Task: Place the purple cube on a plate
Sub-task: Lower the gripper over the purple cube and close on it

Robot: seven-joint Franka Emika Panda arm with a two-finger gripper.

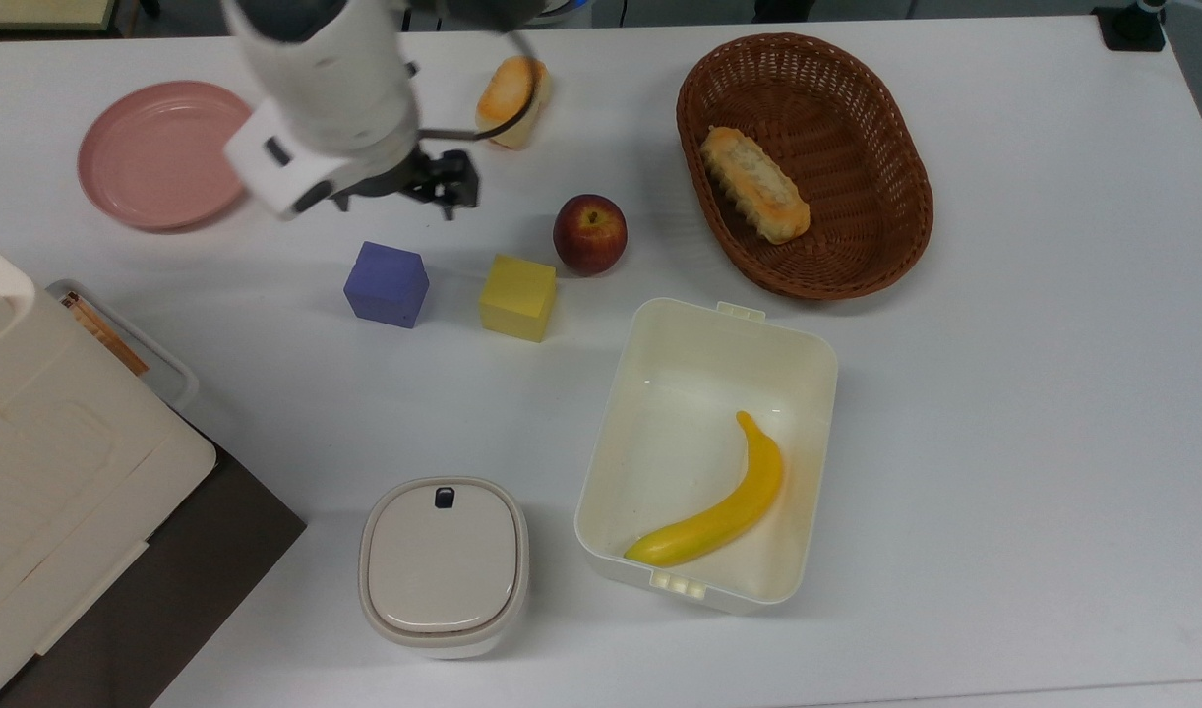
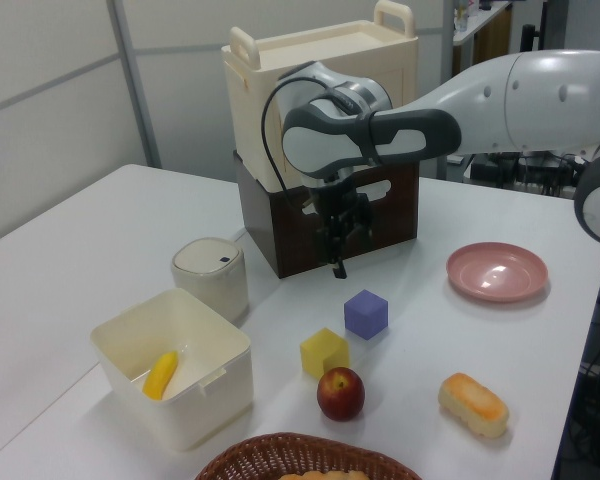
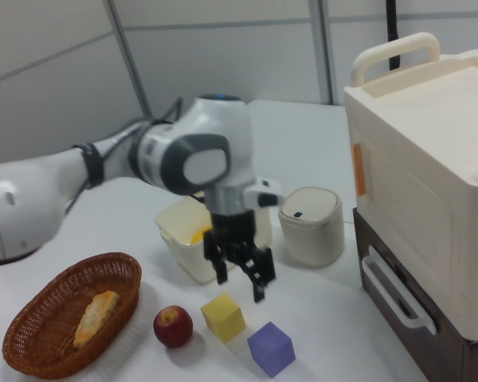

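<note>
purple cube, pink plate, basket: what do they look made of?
Purple cube: matte, no highlights, softly rounded edges; probably foam or painted wood.
Plate: smooth pink, window glare on its surface; likely plastic or melamine.
Basket: brown woven strands, visible weave; wicker or rattan.

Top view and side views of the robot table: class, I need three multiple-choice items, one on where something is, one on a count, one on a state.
1. Where does the banana lie?
A. in the wicker basket
B. in the white open box
C. on the pink plate

2. How many cubes stand on the table?
A. one
B. two
C. three

3. The hand is:
A. open, empty, above the table
B. shut on the purple cube
C. resting on the plate

Key: 1 B, the banana lies inside the white open box. 2 B, the purple cube and the yellow cube. 3 A, the hand has spread fingers holding nothing; the plate is bare.
</note>
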